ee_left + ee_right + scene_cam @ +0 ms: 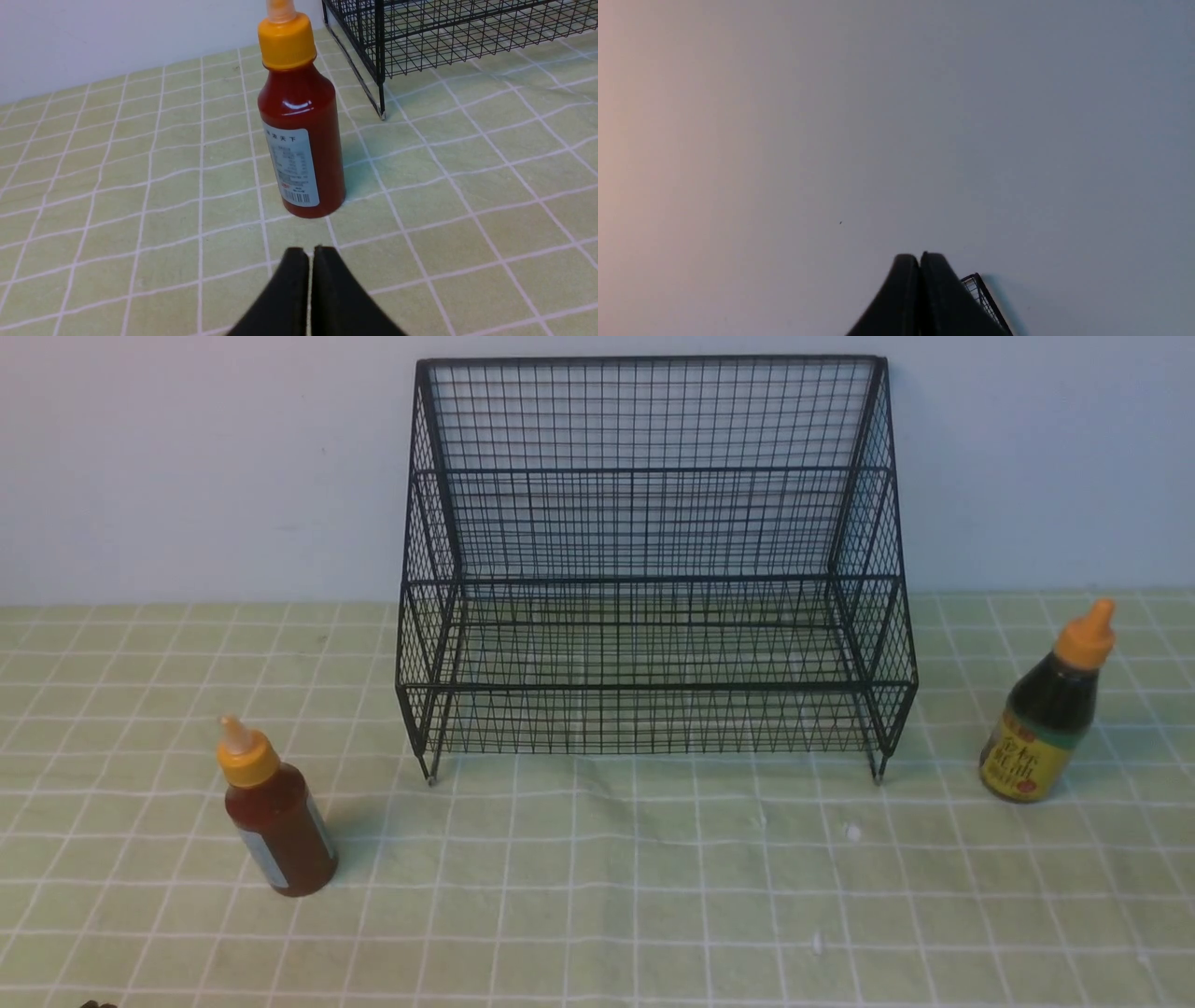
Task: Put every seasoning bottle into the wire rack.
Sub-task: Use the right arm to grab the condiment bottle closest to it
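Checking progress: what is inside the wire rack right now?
No bottle is inside the wire rack; through its open mesh only tablecloth and wall show, so nothing is hidden. The reddish-brown bottle and the dark bottle stand outside on the cloth.

Front view is up high on the robot's own side, looking forward and down over the desk (597, 915) to the wire rack (653, 560) against the wall (187, 457), wide enough to take in the reddish-brown bottle (280, 831) on the left and the dark bottle (1041, 728) on the right. Left wrist view rides low and close, peering past the left end effector (309, 254) at that same reddish-brown bottle and the rack's front left leg. Right wrist view tips upward past the right end effector (920, 261) at plain wall, sharing only a rack corner.
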Robot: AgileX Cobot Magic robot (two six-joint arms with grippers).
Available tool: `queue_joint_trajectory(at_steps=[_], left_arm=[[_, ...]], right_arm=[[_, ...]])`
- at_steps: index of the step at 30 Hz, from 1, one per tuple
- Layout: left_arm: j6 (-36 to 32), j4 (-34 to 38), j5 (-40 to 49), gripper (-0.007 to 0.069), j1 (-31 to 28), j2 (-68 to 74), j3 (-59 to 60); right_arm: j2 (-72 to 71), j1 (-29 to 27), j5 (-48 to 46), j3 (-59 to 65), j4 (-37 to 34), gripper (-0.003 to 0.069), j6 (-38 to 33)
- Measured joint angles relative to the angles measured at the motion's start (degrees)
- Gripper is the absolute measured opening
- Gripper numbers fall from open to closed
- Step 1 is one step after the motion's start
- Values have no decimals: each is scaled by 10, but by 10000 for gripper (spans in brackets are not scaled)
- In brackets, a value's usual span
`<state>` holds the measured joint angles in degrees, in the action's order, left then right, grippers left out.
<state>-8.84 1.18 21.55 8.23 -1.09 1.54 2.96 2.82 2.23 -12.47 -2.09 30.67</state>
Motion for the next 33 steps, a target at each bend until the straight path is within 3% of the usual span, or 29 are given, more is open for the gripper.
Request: queue_joint_trajectory(at_steps=[4, 6, 7, 11, 15, 19, 24, 25, 27, 29, 33], left_arm=[[0, 0, 0, -7, 0, 0, 0], [0, 0, 0, -7, 0, 0, 0], [0, 0, 0, -7, 0, 0, 0], [0, 0, 0, -7, 0, 0, 0], [0, 0, 0, -7, 0, 0, 0], [0, 0, 0, -7, 0, 0, 0], [0, 0, 0, -7, 0, 0, 0], [0, 0, 0, -7, 0, 0, 0], [0, 0, 0, -7, 0, 0, 0], [0, 0, 0, -7, 0, 0, 0], [0, 0, 0, -7, 0, 0, 0]], right_arm=[[90, 0, -202, -166, 63, -11, -5], [175, 0, -370, -277, 77, -11, -45], [183, 0, -383, -277, 77, -11, -49], [380, 0, -629, -445, 55, -11, -159], [499, 0, -683, -531, 30, 6, -206], [620, 0, -689, -605, 6, 76, -234], [724, 0, -689, -667, -4, 222, -250], [764, 0, -681, -688, -4, 294, -252], [794, 0, -674, -698, -3, 342, -252], [842, 0, -659, -711, 6, 437, -252], [902, 0, -625, -714, 32, 530, -237]])
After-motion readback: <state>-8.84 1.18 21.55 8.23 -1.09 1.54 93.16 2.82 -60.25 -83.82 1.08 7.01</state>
